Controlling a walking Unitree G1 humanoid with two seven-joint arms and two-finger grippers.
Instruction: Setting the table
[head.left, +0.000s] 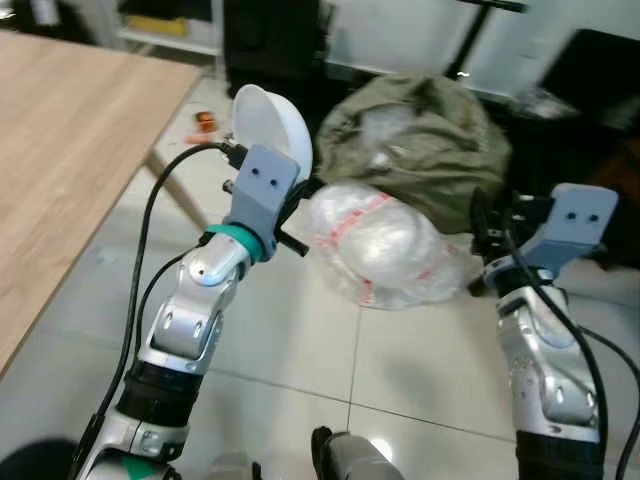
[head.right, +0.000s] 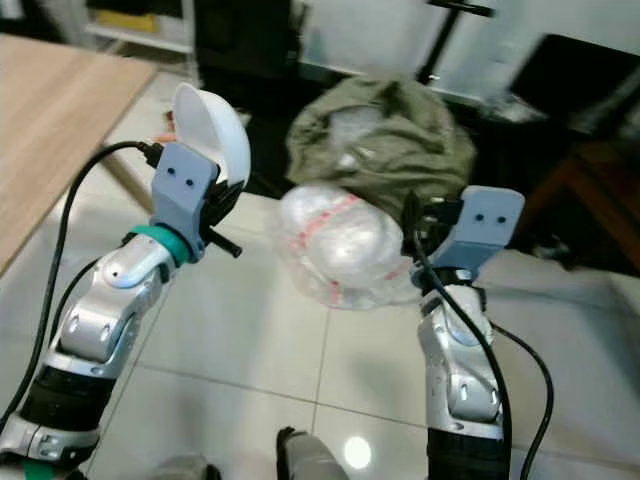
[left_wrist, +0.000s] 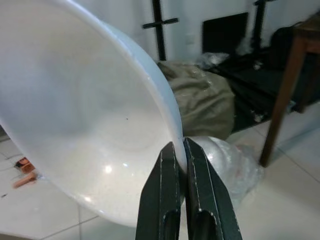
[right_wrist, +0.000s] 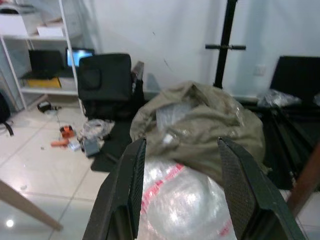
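A white bowl (head.left: 270, 122) is held up in the air by its rim, tilted on edge, with my left gripper (left_wrist: 179, 150) shut on it. The bowl's hollow inside (left_wrist: 85, 110) faces the left wrist camera. The wooden table (head.left: 60, 150) lies to my left, its top bare where visible. My right gripper (right_wrist: 182, 175) is raised at the right, open, with nothing between its two black fingers (right_wrist: 127, 190). In the right eye view the bowl (head.right: 215, 125) sits above the grey left wrist mount.
On the tiled floor ahead lie a clear plastic bag (head.left: 385, 245) and an olive-green cloth bag (head.left: 420, 135). A black bag (right_wrist: 102, 80) and a white shelf (right_wrist: 35, 55) stand by the far wall. Small clutter (right_wrist: 75, 140) is scattered on the floor. A wooden table leg (left_wrist: 280, 100) rises at the right.
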